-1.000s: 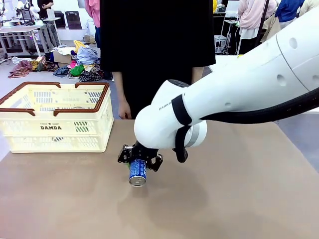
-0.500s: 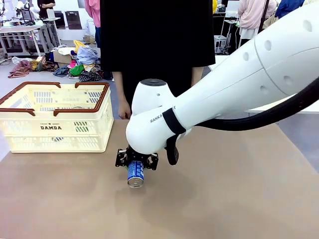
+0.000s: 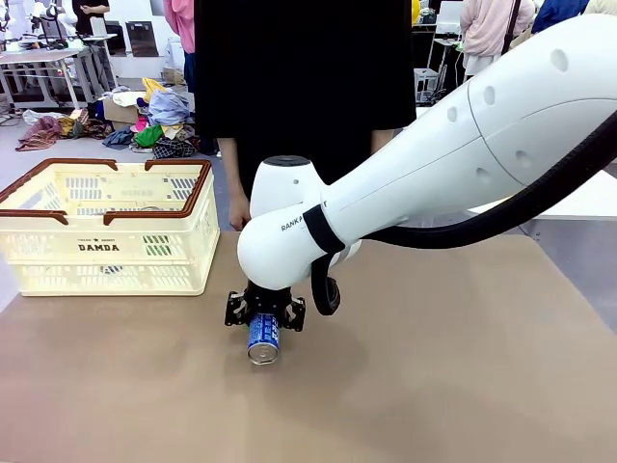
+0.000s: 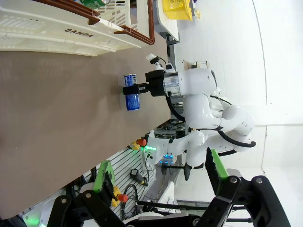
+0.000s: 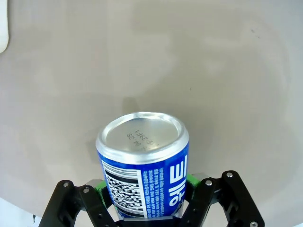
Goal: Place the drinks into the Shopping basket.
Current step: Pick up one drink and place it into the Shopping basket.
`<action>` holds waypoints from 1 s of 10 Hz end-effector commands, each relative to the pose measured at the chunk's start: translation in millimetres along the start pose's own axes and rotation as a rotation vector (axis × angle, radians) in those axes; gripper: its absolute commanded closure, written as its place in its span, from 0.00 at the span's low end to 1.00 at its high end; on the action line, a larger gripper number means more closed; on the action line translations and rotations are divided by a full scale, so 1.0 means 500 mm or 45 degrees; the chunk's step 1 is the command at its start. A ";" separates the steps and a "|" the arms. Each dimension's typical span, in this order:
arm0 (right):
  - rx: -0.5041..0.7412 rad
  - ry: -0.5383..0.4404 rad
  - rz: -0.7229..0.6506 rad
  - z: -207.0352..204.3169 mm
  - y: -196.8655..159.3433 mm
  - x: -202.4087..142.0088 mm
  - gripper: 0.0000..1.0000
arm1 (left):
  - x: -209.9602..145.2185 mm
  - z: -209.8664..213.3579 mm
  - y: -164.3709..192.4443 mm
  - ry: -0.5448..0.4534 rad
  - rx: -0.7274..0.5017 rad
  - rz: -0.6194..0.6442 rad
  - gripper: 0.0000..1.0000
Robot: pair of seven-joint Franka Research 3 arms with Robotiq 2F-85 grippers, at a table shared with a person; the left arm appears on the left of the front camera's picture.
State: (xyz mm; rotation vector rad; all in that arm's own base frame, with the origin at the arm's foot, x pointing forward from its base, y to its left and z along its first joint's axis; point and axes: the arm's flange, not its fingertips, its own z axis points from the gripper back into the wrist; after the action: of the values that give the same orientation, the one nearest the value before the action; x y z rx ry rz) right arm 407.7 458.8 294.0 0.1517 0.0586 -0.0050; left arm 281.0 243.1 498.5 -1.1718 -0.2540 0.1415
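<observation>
My right gripper (image 3: 264, 313) is shut on the blue drink can (image 3: 262, 338), which it holds on its side a little above the brown table, right of the Shopping basket (image 3: 96, 265). In the right wrist view the blue can (image 5: 142, 161) sits between the green pads of the right gripper (image 5: 144, 191), its silver end facing the camera. The left wrist view shows the blue can (image 4: 131, 92), the right gripper (image 4: 142, 89) and the basket (image 4: 71, 33); something green (image 4: 93, 2) lies inside the basket. My left gripper (image 4: 158, 175) is open, away from the table.
A person in black (image 3: 299, 96) stands at the far edge, one hand (image 3: 239, 212) hanging beside the basket's right end. A yellow mesh basket (image 4: 177, 8) stands off the table. Bare tabletop (image 3: 463, 367) stretches to the right and front.
My right arm has lowered the blue can a little. Its grip is unchanged.
</observation>
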 end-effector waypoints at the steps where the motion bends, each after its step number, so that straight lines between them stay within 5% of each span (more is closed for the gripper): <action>1: -0.033 -0.029 -0.048 -0.001 0.019 0.011 0.94 | -0.004 0.000 -0.005 -0.005 -0.008 0.003 0.00; 3: -0.034 -0.025 -0.067 -0.006 0.013 0.015 0.00 | -0.004 0.000 -0.005 -0.005 -0.008 0.003 0.00; 7: 0.010 -0.037 -0.066 0.024 -0.006 0.008 0.00 | -0.004 0.000 -0.005 -0.005 -0.008 0.003 0.00; 10: 0.035 -0.036 -0.057 0.211 -0.043 -0.036 0.00 | -0.004 0.000 -0.005 -0.005 -0.008 0.003 0.00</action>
State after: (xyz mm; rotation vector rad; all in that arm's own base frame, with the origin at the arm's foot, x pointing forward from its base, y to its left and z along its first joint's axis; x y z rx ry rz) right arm 411.8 445.6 361.8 0.1713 0.0202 -0.0427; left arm 281.0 243.1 498.4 -1.1719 -0.2537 0.1416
